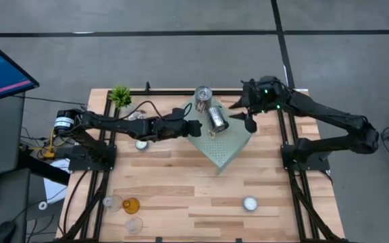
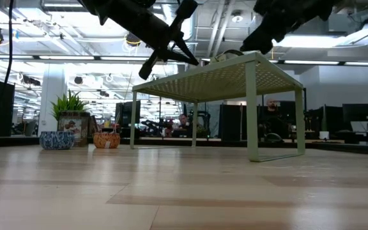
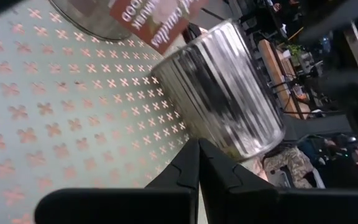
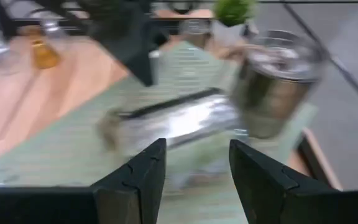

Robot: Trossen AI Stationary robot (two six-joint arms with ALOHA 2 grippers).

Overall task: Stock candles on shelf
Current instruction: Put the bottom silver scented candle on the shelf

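While our right gripper point(image 4: 194, 177) stands with fingers apart just to the right of the toppled silver tin point(image 1: 217, 119) lying on the shelf point(image 1: 231, 150), seemingly freshly let go, our left gripper point(image 1: 196, 128), pinched together, flanks it empty.

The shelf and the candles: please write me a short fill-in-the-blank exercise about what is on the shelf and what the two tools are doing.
1. On the shelf, one silver tin stands upright and the other silver tin lies on its ____.
2. The left tool has its fingers ____.
3. The right tool, beside the lying tin, has its fingers ____.
4. The amber glass candle stands on the ____, not on the shelf.

Missing words: side; shut; open; table
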